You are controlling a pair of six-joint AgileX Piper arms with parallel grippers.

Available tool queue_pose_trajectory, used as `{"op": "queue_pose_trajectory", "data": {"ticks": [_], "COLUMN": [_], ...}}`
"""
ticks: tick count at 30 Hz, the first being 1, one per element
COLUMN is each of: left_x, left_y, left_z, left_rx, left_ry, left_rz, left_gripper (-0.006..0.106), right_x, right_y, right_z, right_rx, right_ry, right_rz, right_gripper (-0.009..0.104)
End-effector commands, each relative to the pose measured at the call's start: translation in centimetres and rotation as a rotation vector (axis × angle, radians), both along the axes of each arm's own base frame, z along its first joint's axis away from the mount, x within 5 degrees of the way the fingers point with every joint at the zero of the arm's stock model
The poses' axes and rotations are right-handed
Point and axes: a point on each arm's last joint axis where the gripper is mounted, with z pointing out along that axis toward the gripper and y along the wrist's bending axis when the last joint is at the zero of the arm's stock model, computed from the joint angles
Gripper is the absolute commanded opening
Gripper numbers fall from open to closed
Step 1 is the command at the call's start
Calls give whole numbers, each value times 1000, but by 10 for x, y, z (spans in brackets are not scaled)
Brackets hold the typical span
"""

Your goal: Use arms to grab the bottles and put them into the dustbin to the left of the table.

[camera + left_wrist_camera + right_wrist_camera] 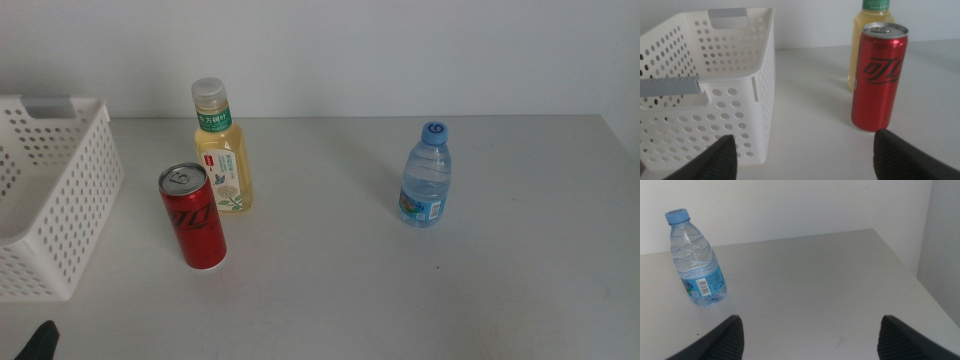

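Left gripper (805, 152): jaws wide apart, holding nothing, low at the table's (400, 290) near-left corner, facing the dustbin (55, 215) and the red soda can (193, 217); right gripper (810, 337): jaws likewise spread and empty, waiting near the water bottle (425, 176). Can upright just right of the dustbin, yellow tea bottle (224, 150) close behind it, water bottle well apart to the right.
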Motion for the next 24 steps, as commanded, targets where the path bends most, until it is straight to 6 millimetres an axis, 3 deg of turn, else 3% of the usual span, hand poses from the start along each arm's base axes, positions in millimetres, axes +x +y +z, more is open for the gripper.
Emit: {"op": "queue_pose_trajectory", "data": {"ticks": [1, 13, 24], "left_x": [0, 30, 68], "left_y": [0, -3, -25], "left_z": [10, 25, 14], "left_rx": [-13, -15, -15], "left_ry": [-116, -197, -159], "left_rz": [0, -26, -171], "left_gripper": [94, 94, 94], "right_x": [-1, -1, -1], "right_y": [-1, -1, -1], "right_z": [11, 11, 11], "right_rx": [-23, -23, -23], "right_ry": [-102, -102, -102], "right_rz": [-9, -9, -9], "right_gripper": [94, 94, 94]}}
